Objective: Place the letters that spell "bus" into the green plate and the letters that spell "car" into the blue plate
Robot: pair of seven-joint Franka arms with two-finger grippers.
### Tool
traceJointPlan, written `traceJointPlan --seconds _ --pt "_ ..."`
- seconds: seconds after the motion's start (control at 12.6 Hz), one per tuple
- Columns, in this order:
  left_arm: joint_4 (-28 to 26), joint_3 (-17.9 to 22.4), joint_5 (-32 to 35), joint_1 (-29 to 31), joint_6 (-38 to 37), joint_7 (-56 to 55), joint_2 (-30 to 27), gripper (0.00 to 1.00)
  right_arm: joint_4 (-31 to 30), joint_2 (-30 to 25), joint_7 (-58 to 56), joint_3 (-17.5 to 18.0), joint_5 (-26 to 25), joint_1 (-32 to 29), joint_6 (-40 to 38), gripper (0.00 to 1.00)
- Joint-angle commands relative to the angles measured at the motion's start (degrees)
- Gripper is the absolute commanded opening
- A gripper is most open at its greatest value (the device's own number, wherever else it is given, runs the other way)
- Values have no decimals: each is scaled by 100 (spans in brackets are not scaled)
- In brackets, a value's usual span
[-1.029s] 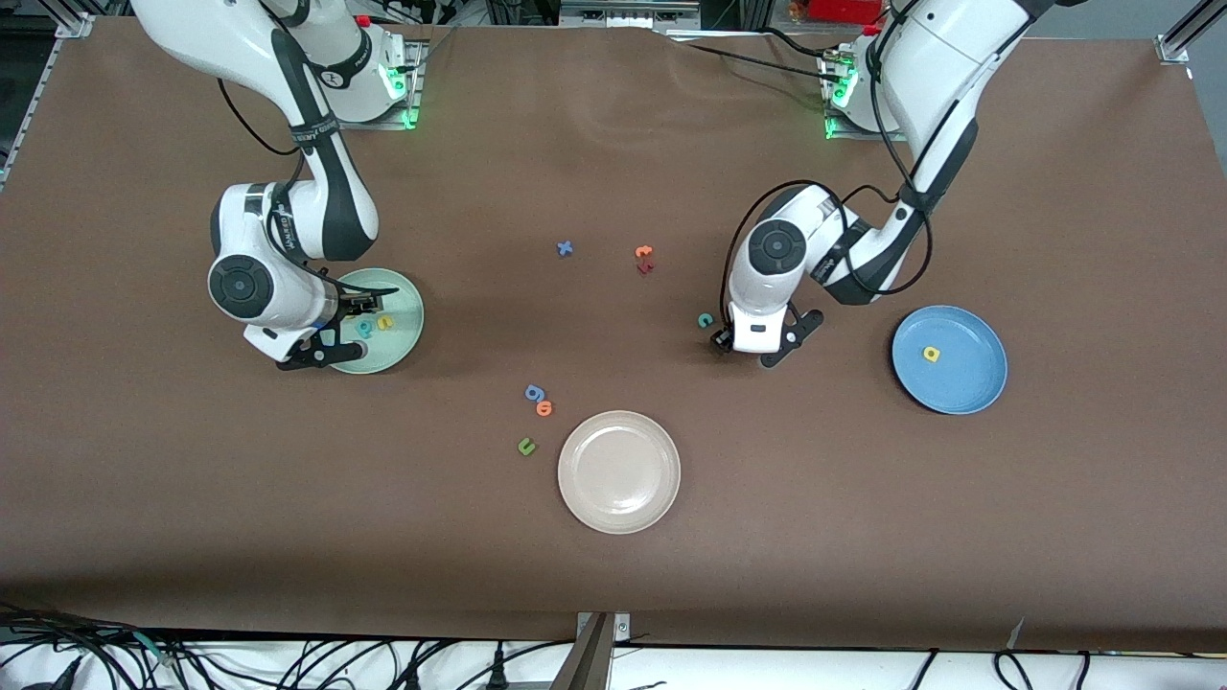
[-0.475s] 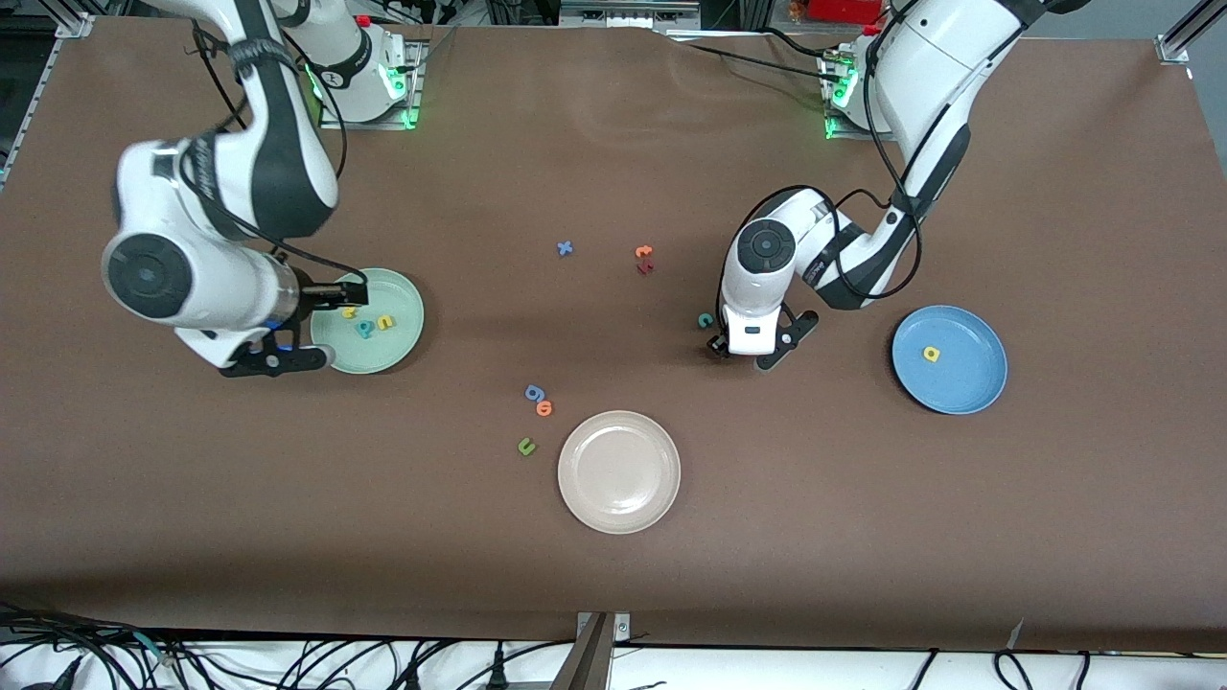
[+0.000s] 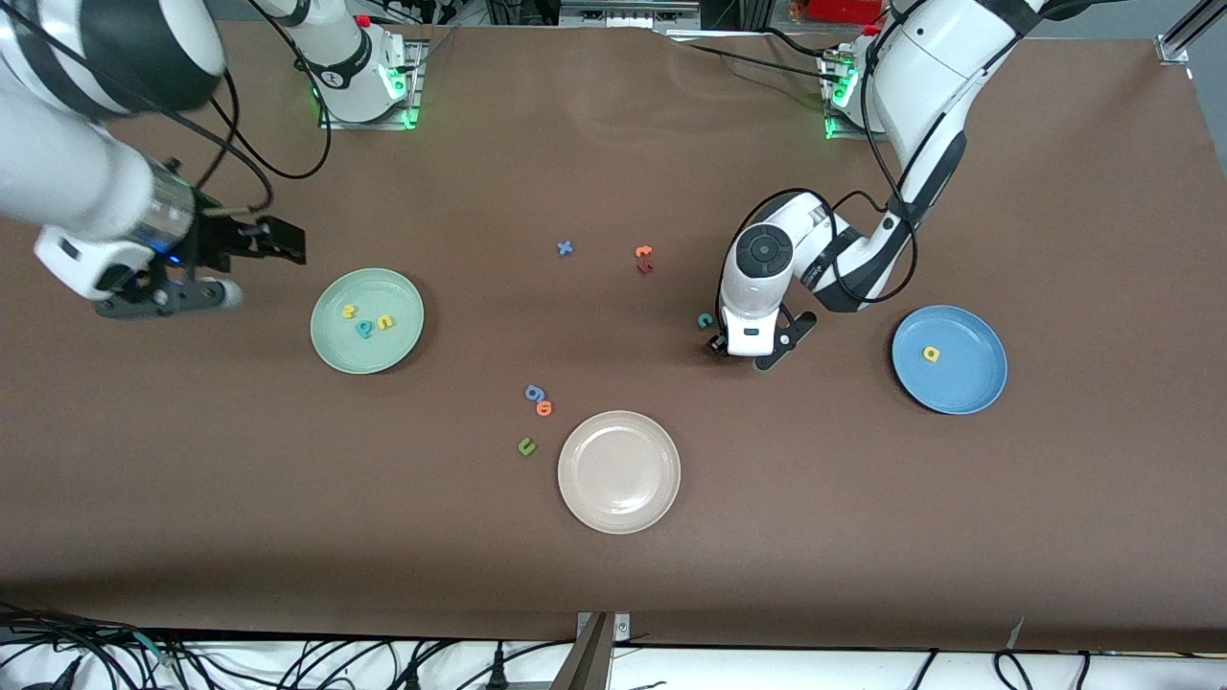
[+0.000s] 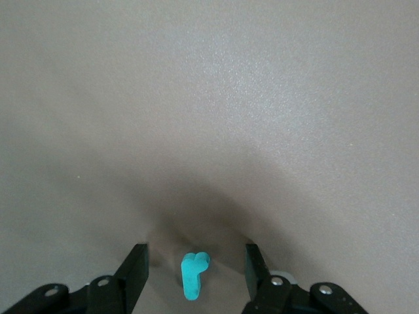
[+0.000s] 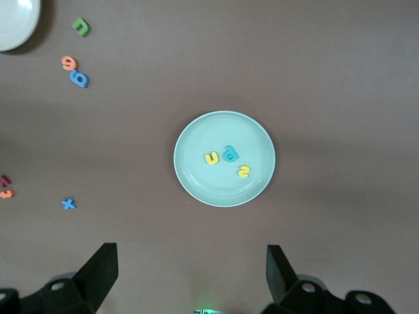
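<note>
Right hand [image 3: 251,238] risen off green plate [image 3: 331,356], fingers apart; left hand [image 4: 194,273] apart, straddling foam teal "r" [image 4: 194,275].

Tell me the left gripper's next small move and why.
Probably close on the teal r. The left gripper is down at the table with its fingers open on either side of that letter, not yet touching it. The blue plate holds only the yellow a, and the teal r lies between the gripper's fingers.
</note>
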Motion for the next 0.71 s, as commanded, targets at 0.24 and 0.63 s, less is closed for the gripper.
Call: traceJointPlan --seconds 0.24,0.63 --pt "78 22 94 -69 30 -91 105 55 -998 -1230 263 2256 -472 -2465 292 100" --pt "78 22 155 -78 30 58 114 9 -831 -1038 324 1951 -298 -2467 273 100"
